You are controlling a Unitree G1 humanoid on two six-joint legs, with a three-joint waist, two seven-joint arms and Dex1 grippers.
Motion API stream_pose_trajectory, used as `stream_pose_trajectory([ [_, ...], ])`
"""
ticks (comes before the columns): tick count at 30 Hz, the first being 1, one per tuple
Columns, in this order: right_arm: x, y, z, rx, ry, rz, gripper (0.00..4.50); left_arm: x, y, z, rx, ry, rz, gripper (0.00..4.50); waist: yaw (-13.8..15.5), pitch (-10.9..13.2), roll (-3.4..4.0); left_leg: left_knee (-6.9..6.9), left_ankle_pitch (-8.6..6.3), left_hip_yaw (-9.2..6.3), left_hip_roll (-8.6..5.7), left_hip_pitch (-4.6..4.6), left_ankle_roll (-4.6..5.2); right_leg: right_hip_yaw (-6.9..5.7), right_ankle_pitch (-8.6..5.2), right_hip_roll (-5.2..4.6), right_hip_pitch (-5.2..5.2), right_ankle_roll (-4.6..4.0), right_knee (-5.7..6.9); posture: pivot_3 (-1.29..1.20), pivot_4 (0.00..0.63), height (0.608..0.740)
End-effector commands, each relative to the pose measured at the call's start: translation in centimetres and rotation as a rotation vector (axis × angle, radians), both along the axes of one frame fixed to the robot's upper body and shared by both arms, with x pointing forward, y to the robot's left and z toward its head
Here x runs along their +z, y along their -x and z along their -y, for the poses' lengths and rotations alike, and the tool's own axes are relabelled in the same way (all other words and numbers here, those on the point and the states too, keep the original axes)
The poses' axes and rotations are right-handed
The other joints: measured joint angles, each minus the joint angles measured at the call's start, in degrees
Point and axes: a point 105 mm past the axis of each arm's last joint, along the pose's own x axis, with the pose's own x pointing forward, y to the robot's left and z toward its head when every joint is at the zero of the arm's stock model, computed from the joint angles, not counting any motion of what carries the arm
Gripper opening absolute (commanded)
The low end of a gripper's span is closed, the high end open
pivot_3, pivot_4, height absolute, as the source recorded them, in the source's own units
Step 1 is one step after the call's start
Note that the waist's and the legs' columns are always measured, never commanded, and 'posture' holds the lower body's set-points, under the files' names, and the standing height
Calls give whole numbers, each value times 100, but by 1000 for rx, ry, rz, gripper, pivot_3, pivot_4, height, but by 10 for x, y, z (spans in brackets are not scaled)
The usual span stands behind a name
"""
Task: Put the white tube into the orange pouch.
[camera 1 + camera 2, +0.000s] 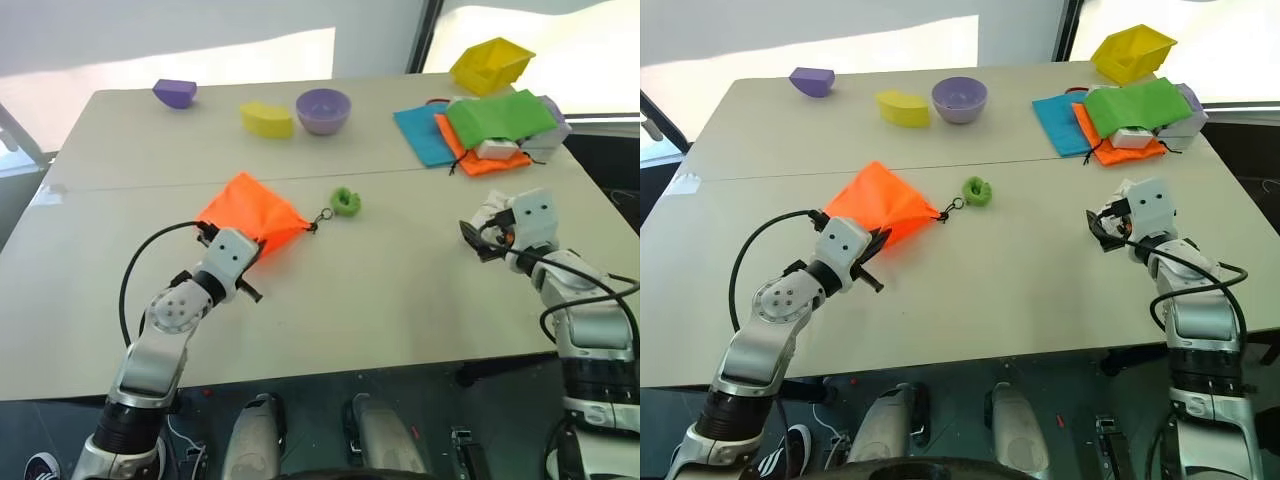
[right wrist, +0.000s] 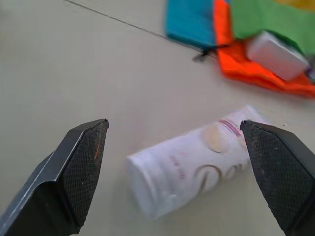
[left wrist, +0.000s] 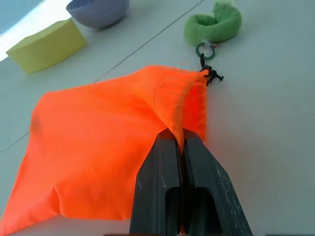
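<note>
On the table (image 1: 400,300), near half: both task items, well apart from each other.

Orange pouch (image 1: 250,212): lies on the robot's left side, puffed into a low tent; its mouth points toward the middle of the table, with a dark cord ending in a small green ring (image 3: 207,49) beside a green loop-shaped object (image 1: 346,201).

Left gripper (image 3: 179,147): fingers pressed together on a fold of the pouch's fabric at its mouth edge, as the left wrist view shows plainly.

White tube (image 2: 197,160): lies flat on the table at the robot's right, not lifted, with faint print along its side.

Right gripper (image 2: 182,162): fingers spread wide, one on each side of the tube, neither pad touching it.

Done so far: pouch secured by one arm; other arm lined up on the tube.

Left to do: close on the tube, lift it, carry it across to the pouch, and slip it inside. By this reckoning the task is in its early part.

Pouch mouth: gapes open between the cord and the left gripper.

Far side of table: stacked cloths (image 1: 490,125) in blue, orange and green with a white boxy object (image 1: 497,148); purple bowl (image 1: 323,109); yellow block (image 1: 266,119); yellow bin (image 1: 491,64); purple block (image 1: 175,93). None concerned.
</note>
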Motion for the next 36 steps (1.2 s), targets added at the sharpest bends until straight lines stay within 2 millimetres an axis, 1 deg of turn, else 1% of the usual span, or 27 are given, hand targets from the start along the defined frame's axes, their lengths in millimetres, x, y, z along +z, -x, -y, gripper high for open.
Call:
stream_pose_trajectory([
  [1,12,0,-9,-87,-45,-22,4500,6,0,5,-16,-10,40,46,1,0,0,-2,0,0,0,0,0,0,0,1,-1,1,0,0,150,740],
  [3,14,0,-8,-151,-56,-56,4500,5,0,5,-17,-9,39,46,2,-1,2,-6,0,1,0,-7,0,0,1,1,-12,3,0,0,150,740],
  [4,15,0,-3,-200,-74,-72,4500,4,0,5,-17,-9,38,46,5,-2,3,-7,0,2,0,-17,0,0,1,2,-22,3,0,0,150,740],
  [5,20,-1,-2,-228,-108,-73,4500,4,0,4,-15,-7,35,46,8,-2,4,-5,1,2,0,-31,1,-1,2,3,-34,4,1,0,150,740],
  [8,24,-4,-3,-291,-202,-115,4500,1,0,4,-12,-6,30,46,10,-3,5,5,2,1,-2,-77,1,-2,10,5,-72,18,1,0,150,740],
  [12,21,-9,0,-363,-242,-160,4500,-1,0,7,-13,0,26,46,9,-3,5,6,2,1,-6,-88,2,-4,12,6,-80,21,1,0,150,740],
  [14,16,-11,2,-408,-257,-190,4500,-1,1,7,-13,4,25,46,12,-3,5,5,2,3,-8,-89,2,-5,12,7,-81,21,1,0,150,740],
  [16,14,-15,-1,-425,-333,-211,4500,-3,2,8,-13,5,20,46,7,-3,5,5,2,6,-9,-91,2,-6,12,8,-82,21,1,0,150,740],
  [17,16,-17,2,-448,-329,-208,4500,-2,2,8,-14,7,22,46,5,-3,5,5,2,6,-9,-91,2,-6,12,9,-83,21,1,0,150,740],
  [19,19,-21,2,-451,-336,-206,4500,-2,3,9,-15,8,22,46,2,-3,5,5,2,6,-9,-91,2,-6,12,10,-85,21,1,0,150,740],
  [21,19,-22,7,-478,-285,-213,4500,-2,4,10,-13,9,23,46,0,-3,5,5,2,7,-9,-91,2,-7,12,10,-84,21,1,0,150,740],
  [24,13,-26,0,-448,-322,-244,4500,-2,4,10,-13,10,23,46,-3,-3,5,5,2,8,-9,-91,2,-7,12,11,-84,21,1,0,150,740],
  [26,10,-28,0,-455,-336,-250,4500,-2,5,10,-12,8,24,46,-1,-3,5,5,2,8,-9,-91,2,-7,12,12,-84,21,1,0,150,740],
  [29,3,-28,-4,-446,-319,-269,4500,-1,5,10,-10,9,27,46,-1,-3,5,4,2,8,-9,-92,2,-7,12,14,-84,21,1,0,150,740],
  [32,1,-28,-6,-445,-318,-271,4500,-2,5,11,-11,6,28,46,-7,-3,5,5,2,8,-8,-91,2,-7,12,14,-84,21,1,0,150,740],
  [33,1,-28,-5,-448,-319,-267,3968,-1,5,11,-13,7,29,0,-7,-3,5,5,2,8,-8,-91,2,-7,12,14,-84,22,1,0,150,740],
  [34,0,-28,-5,-445,-315,-268,3656,-1,4,12,-14,8,30,0,-5,-3,5,5,2,8,-8,-91,2,-7,12,14,-84,22,1,0,150,740],
  [35,0,-27,-5,-448,-307,-269,3232,-1,4,13,-15,9,30,0,-3,-3,5,5,2,8,-8,-91,2,-7,12,14,-84,22,1,0,150,740],
  [36,-1,-27,-5,-448,-306,-270,2709,-1,4,13,-16,9,30,0,-3,-3,5,5,2,8,-8,-91,2,-7,12,14,-84,22,1,0,150,740],
])
